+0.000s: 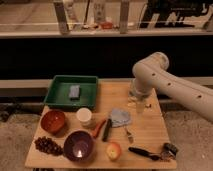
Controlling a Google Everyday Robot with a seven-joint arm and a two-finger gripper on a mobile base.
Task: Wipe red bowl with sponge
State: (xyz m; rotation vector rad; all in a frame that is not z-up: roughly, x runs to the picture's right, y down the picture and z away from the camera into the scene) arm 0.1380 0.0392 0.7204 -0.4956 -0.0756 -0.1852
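Locates the claw (140, 104) well above the right rear part of the desk (150, 131), at the end of the pale arm (172, 86) extending from the right. Notes its fingers apart, clamped on nothing visible. Finds the sponge (74, 91) lying flat inside the green tray (54, 96) at the desk's left rear, well apart from the claw. Places the red bowl (53, 120) at the left edge, just in front of the tray, upright, apart from the sponge. Records a white cup (84, 116) just right of the red bowl, a purple bowl (79, 145) in front of the cup, and dark grapes (47, 145) left of the purple bowl. Notes a grey-blue cloth (120, 117) near the middle, between cup and claw, with an orange carrot-like piece (99, 128) and a dark tool (107, 129) just in front of it. Lists an apple (114, 149) at the front edge and a black-handled brush (144, 152) to its right.
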